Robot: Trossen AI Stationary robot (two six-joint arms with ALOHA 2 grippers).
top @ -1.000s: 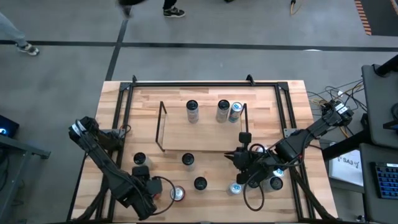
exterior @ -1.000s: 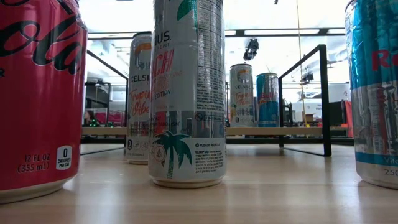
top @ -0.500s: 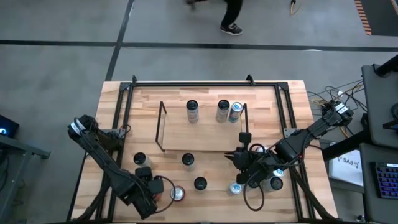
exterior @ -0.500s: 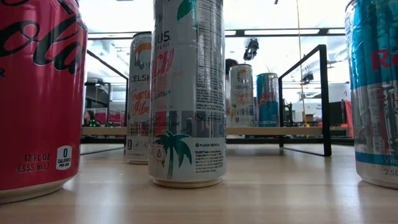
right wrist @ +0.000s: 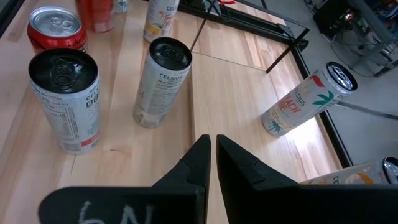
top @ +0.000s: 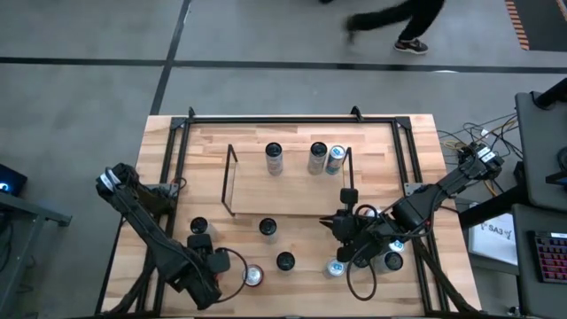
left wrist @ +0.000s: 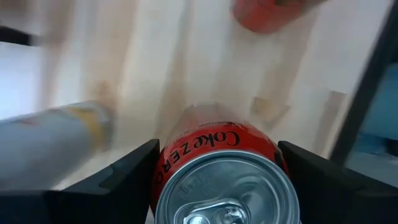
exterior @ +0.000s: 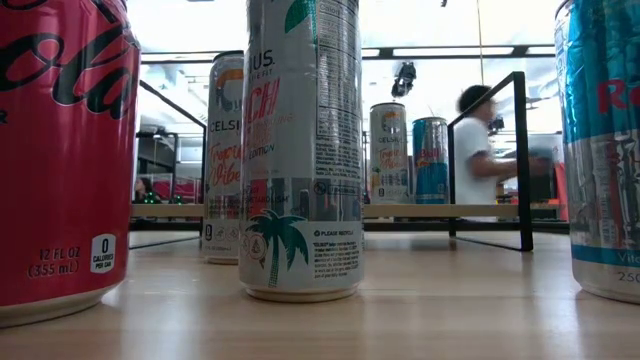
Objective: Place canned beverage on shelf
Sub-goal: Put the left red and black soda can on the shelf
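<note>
Red can (left wrist: 227,180): "Coke Zero"; white can (right wrist: 160,84): "Celsius"; pink can (exterior: 55,150): "12 FL OZ".

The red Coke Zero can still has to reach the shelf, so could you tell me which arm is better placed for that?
Probably the left: its gripper already straddles the Coke Zero can, while the right gripper is shut on nothing.

Shelf (top: 288,188) front half bare; three cans (top: 317,158) crowd back edge.
</note>
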